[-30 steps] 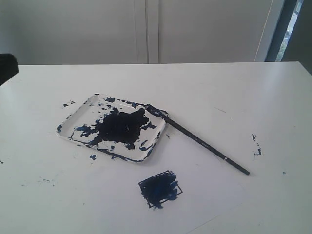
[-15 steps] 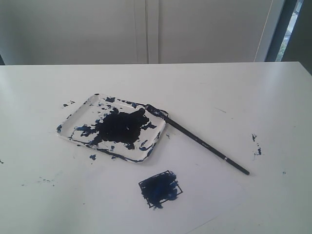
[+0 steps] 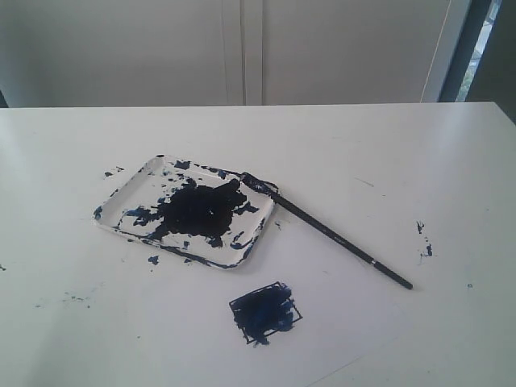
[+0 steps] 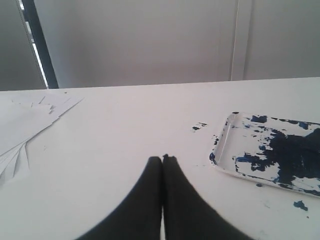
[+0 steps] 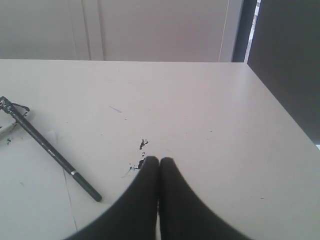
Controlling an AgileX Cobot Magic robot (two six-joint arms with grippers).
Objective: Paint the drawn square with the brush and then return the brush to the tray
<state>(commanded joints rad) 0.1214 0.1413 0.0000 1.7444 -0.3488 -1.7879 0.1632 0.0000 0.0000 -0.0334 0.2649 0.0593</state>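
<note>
The tray (image 3: 129, 189) lies left of the table's middle, smeared with a blue-black blotch; its edge (image 4: 222, 145) also shows in the left wrist view. The brush (image 3: 339, 239) rests with its dark tip on the tray's right rim and its black handle slanting down to the table; it appears as well in the right wrist view, brush (image 5: 50, 150). In front of the tray the drawn square (image 3: 266, 312) is scribbled dark blue. My left gripper (image 4: 162, 159) is shut and empty, off to the tray's side. My right gripper (image 5: 159, 160) is shut and empty, apart from the brush's handle end. Neither gripper shows in the exterior view.
Paint specks (image 3: 423, 239) mark the table right of the brush, and smaller ones (image 3: 111, 172) sit by the tray's far left corner. A fanned stack of white paper sheets (image 4: 25, 122) lies at the table's edge in the left wrist view. A wall stands behind the table.
A dark shape at the exterior view's left edge, seen one second ago, has left the view. Tray, brush and square have not moved.
</note>
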